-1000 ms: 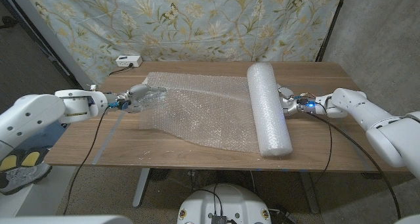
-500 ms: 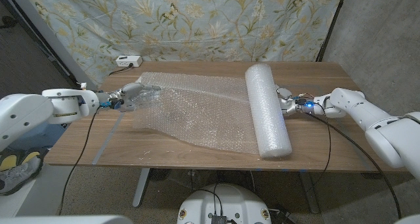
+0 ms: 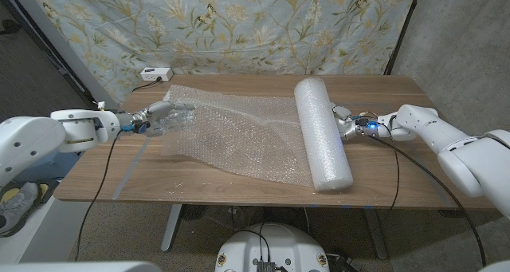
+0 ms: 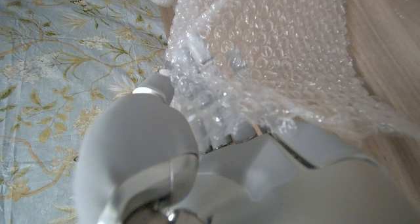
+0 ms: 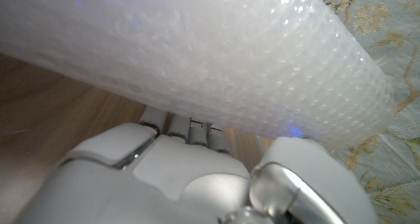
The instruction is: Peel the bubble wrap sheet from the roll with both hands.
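I am looking down at one wooden worktop [image 3: 199,176] carrying one roll [image 3: 323,132] of bubble wrap and one loose sheet [image 3: 239,136] trailing from it. The sheet is lying spread across the worktop's middle, running from the roll toward my left. The roll is lying on its side right of centre, one end pointing toward the floral curtain [image 3: 239,25] behind, the other toward the near edge.

I am working two hands. My left hand [image 3: 159,115] is gripping the sheet's far left corner, fingers closed on bunched plastic. My right hand [image 3: 344,120] is pressing against the roll's right side; I cannot tell how far its fingers are curled.

The left wrist view is showing me crumpled bubbles gathered against my left hand [image 4: 249,158]. The right wrist view is showing fingertips [image 5: 190,129] tucked under the roll's curve [image 5: 216,60].

One white power strip [image 3: 155,73] is sitting at the back left corner.
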Motion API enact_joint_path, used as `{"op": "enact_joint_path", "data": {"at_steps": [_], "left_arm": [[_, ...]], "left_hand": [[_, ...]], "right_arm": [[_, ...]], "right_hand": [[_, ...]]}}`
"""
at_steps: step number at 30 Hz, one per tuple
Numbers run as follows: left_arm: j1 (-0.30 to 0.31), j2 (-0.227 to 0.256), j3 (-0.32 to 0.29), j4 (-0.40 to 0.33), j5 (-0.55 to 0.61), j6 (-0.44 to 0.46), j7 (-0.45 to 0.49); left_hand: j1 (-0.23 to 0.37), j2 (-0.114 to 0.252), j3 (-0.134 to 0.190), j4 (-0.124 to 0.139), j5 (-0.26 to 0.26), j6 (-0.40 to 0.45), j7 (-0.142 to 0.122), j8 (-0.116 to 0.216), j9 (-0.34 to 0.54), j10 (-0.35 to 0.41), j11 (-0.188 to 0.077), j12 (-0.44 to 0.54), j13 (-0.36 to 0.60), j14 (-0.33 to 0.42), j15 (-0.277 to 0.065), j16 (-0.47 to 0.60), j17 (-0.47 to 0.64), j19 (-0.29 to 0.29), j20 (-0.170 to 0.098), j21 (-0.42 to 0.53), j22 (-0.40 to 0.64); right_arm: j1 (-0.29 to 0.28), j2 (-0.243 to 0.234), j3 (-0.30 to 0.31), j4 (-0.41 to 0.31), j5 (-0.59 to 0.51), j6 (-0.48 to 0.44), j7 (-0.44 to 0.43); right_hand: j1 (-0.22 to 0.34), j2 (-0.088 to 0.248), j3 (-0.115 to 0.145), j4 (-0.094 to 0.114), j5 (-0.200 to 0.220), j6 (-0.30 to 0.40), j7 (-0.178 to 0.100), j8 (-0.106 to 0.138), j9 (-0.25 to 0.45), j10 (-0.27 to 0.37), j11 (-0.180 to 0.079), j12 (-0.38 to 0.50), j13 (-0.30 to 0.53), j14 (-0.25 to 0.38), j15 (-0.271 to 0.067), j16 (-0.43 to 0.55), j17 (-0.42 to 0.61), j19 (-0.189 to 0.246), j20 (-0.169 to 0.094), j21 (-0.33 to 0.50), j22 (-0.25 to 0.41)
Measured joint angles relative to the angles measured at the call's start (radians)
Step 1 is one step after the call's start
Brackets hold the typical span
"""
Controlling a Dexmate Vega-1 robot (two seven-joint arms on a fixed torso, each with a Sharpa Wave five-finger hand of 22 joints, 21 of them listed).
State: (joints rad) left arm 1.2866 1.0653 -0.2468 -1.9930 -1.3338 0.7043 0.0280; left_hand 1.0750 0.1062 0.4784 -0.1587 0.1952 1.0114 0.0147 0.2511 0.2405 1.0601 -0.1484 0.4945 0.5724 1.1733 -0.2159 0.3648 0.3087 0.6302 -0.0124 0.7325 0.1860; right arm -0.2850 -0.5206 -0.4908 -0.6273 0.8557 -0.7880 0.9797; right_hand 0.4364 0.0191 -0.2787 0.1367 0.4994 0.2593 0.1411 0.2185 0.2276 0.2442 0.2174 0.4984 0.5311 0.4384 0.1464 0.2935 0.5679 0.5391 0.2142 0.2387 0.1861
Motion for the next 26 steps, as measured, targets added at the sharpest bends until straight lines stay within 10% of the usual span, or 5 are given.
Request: {"op": "enact_joint_path", "data": {"at_steps": [26], "left_arm": [[0.030,-0.026,-0.059,-0.018,0.033,0.037,-0.011]], "left_hand": [[0.000,0.000,0.000,0.000,0.000,0.000,0.000,0.000,0.000,0.000,0.000,0.000,0.003,0.000,0.000,-0.008,0.005,0.000,0.000,0.007,0.000]], "right_arm": [[0.041,0.043,-0.013,0.092,-0.051,0.049,0.045]], "right_hand": [[0.008,0.008,-0.012,-0.004,0.004,0.002,-0.002,0.000,0.000,0.000,0.000,-0.008,0.000,0.004,0.004,0.000,0.000,0.000,0.000,-0.007,0.000]]}}
